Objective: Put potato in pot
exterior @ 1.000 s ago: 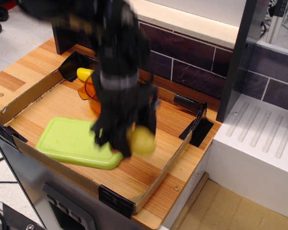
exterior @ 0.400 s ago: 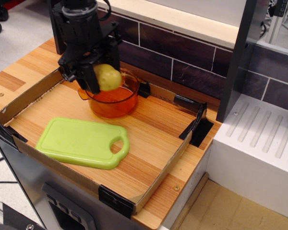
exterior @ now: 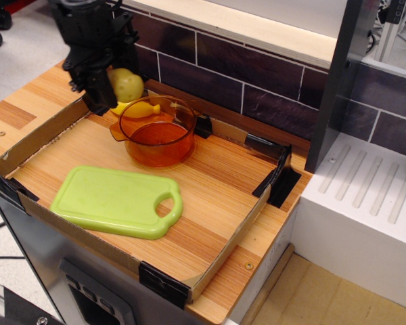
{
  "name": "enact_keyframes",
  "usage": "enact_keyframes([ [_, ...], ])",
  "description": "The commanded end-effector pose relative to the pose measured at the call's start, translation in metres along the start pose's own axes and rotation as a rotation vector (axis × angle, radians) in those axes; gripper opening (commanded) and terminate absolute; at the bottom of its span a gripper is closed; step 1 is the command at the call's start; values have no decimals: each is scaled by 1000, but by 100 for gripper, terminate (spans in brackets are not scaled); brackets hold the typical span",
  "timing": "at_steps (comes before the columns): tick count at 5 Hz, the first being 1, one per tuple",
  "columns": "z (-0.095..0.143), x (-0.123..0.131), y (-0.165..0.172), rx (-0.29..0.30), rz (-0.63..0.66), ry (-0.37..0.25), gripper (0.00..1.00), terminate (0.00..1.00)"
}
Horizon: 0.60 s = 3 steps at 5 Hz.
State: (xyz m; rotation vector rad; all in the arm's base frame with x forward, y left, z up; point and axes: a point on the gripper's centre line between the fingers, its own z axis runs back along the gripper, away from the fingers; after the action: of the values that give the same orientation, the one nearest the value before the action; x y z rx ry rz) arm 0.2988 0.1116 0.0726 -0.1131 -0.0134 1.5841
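A: State what differs from the preceding frames.

B: The gripper (exterior: 115,84) has shifted up and toward the rear-left corner. Earlier it held the potato (exterior: 126,84) directly above the pot (exterior: 157,131); before that it was low, by the cutting board (exterior: 116,201). The pot and board are unmoved.

A: Gripper state?

B: The black fingers are closed on the potato, which hangs clear of the tray floor, just left of the pot rim and outside it.

A: Describe the potato.

B: Smooth, pale yellow, oval, with a matte plastic finish. The dark fingers cover its left side.

A: The pot?

B: Round, translucent orange plastic with a glossy wall; the wood grain shows through its base. A small flat tab projects from its left side. It holds nothing.

A: Other items?

B: A yellow banana-shaped toy (exterior: 141,108) lies behind the pot, touching its rim in view. The cutting board is flat, light green, with rounded corners and a handle cutout. Both rest in a shallow cardboard tray (exterior: 224,252) with black taped corners, on a striped wooden counter (exterior: 13,112).
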Motion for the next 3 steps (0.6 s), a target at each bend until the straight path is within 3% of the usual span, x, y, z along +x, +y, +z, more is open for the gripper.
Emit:
enact_keyframes([
  [1,1,-18,-15,-33,-73,-69,100,0],
  [3,10,-37,-10,-59,-114,-56,100,0],
])
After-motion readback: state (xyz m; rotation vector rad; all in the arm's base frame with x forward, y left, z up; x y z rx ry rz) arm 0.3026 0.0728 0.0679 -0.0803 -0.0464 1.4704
